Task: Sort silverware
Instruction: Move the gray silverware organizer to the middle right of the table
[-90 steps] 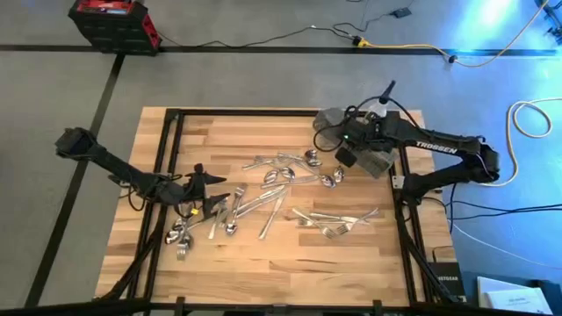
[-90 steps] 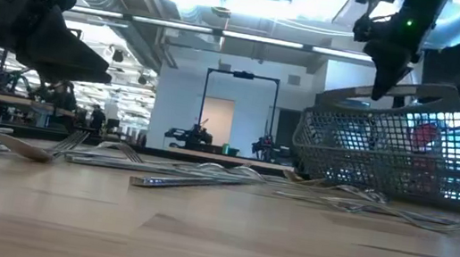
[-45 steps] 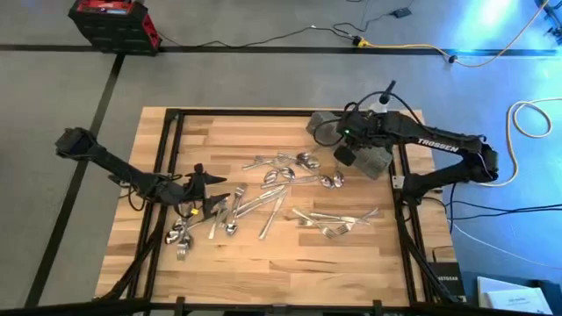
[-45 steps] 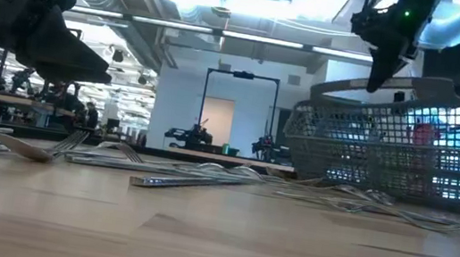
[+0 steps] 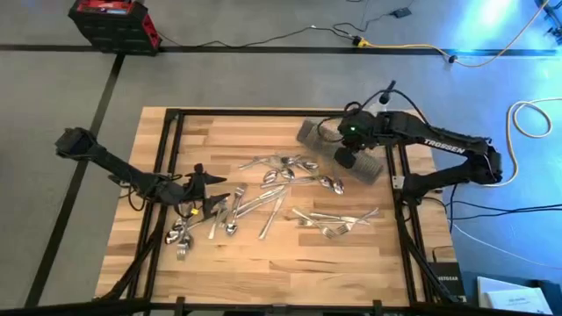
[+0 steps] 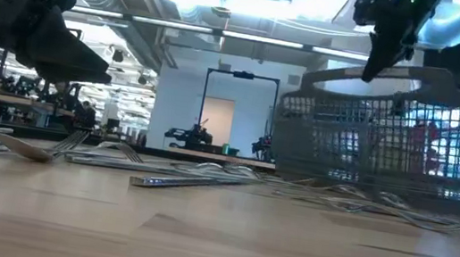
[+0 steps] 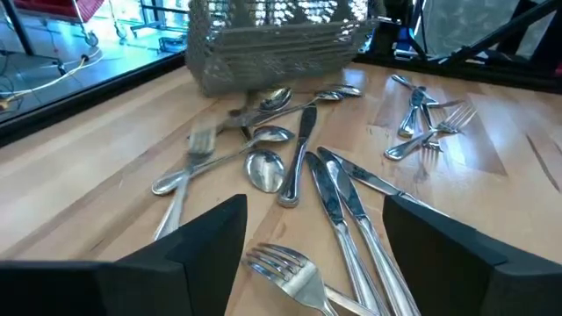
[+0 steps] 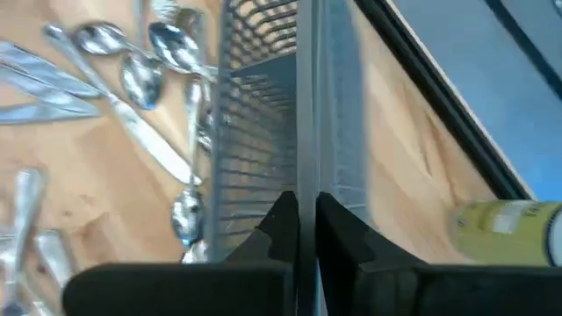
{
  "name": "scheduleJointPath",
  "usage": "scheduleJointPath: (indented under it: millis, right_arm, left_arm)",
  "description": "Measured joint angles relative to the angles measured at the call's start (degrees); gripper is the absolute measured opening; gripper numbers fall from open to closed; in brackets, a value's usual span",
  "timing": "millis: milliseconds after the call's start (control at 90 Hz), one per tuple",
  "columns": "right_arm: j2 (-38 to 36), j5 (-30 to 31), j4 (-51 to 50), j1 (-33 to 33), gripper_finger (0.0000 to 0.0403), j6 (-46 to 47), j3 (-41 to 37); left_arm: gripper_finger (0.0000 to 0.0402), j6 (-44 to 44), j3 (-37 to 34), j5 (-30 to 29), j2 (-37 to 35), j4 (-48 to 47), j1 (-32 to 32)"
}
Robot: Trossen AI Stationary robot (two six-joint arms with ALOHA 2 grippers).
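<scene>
The silverware, shiny forks, spoons and knives, lies scattered flat on the wooden table: a spread at the middle point(image 5: 281, 175), forks toward the right point(image 5: 338, 224), a heap at the left point(image 5: 189, 230). The grey wire-mesh basket point(image 5: 338, 145) stands at the far right, and my right gripper point(image 5: 351, 139) is shut on its top. My left gripper point(image 5: 209, 189) hangs open just above the left heap, with forks and knives point(image 7: 307, 184) before its fingers and nothing between them. My right gripper pinches a thin grey strip point(image 8: 306, 167) that runs across the basket's top, its handle, between its two fingers point(image 8: 281, 224). The fingers come from above, pointing down point(image 6: 383, 51). The basket stands upright with its bottom on the table point(image 6: 367, 179).
A pale yellow roll point(image 8: 509, 224) lies on the table beside the basket, toward the right edge. Spoons point(image 5: 329, 182) lie close to the basket's near side. Bare wood shows along the near edge point(image 5: 290, 272). A red toolbox point(image 5: 114, 22) stands on the floor beyond the table.
My right gripper has gone toward the table's left edge, still shut on the basket's handle. The basket has slid along the table with it and turned a little, and now stands nearer the spoons at the middle.
</scene>
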Motion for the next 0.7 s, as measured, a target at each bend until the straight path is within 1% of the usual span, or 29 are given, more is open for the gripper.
scheduleJointPath:
  millis: [133, 189, 244, 400, 700]
  right_arm:
    - [-1.01, -4.55, 0.12, 0.09, 0.0002, 0.34, -0.09]
    - [-1.16, -5.14, 0.12, 0.13, 0.0002, 0.36, -0.02]
    - [-1.14, -4.9, -0.04, 0.13, 0.0002, 0.14, -0.02]
    - [-1.12, -1.78, 0.36, -0.02, 0.0002, -0.26, -0.02]
    - [-1.14, -0.76, 0.11, 0.02, 0.0002, -0.35, 0.0]
  left_arm:
    - [0.0254, -0.02, -0.02, 0.0, 0.0, 0.0, -0.01]
    - [0.0254, -0.02, 0.0, 0.0, 0.0, 0.0, 0.01]
    - [0.0254, -0.02, -0.02, 0.02, 0.0, 0.0, -0.01]
    - [0.0254, -0.15, -0.02, 0.0, 0.0, 0.0, 0.01]
    - [0.0254, -0.15, 0.0, 0.0, 0.0, 0.0, 0.01]
